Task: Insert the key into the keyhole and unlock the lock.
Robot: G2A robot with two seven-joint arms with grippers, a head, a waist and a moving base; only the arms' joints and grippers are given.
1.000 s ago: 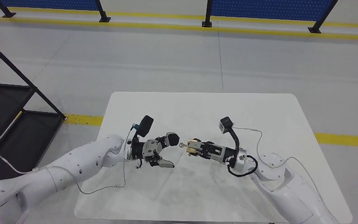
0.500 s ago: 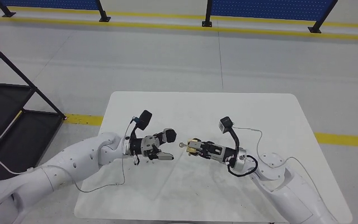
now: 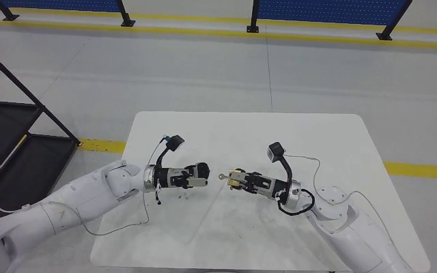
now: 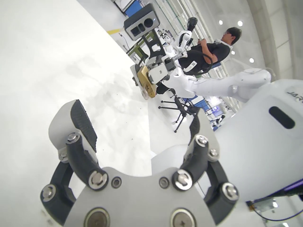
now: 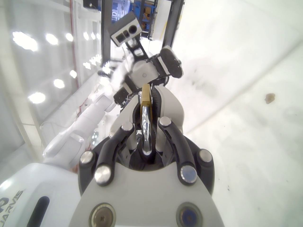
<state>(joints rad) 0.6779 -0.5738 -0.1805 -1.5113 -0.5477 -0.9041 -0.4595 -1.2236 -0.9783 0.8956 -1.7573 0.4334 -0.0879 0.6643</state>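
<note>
My right gripper (image 3: 237, 181) hangs over the middle of the white table (image 3: 307, 136), shut on a brass padlock (image 3: 234, 179). A small silver key (image 3: 222, 177) sticks out of the lock's end, pointing toward the left arm. In the right wrist view the padlock (image 5: 145, 96) stands edge-on between the fingers, its silver shackle (image 5: 145, 128) toward the palm. My left gripper (image 3: 203, 175) is a short way from the key, level with it, open and holding nothing. From the left wrist, the padlock (image 4: 146, 81) shows beyond the spread fingers (image 4: 82, 121).
A thin cable (image 3: 311, 160) loops over the table by the right arm. A black rack (image 3: 27, 136) stands off the table's left side. Blue barriers (image 3: 328, 10) line the far floor. Bare table surface lies on all sides of the grippers.
The left gripper has drawn back from the key toward the left and rolled at the wrist. The right gripper, padlock and key have stayed put.
</note>
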